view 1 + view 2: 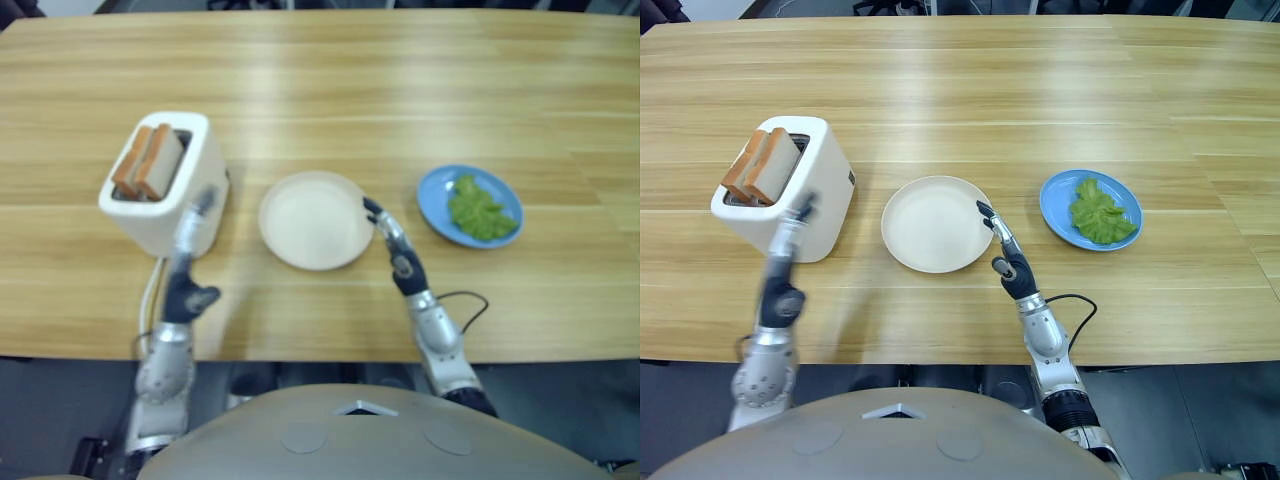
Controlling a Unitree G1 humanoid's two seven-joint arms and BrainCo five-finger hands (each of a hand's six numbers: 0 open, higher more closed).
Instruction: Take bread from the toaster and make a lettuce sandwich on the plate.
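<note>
Beside the toaster, the left hand, fingers apart and empty, should rise over the bread and pinch one slice squarely.

We're seeing a wood-grain surface with a soft sheen, a smooth cream toaster that looks like matt plastic, a matt cream plate, and a smooth blue dish under crinkly lettuce.
</note>
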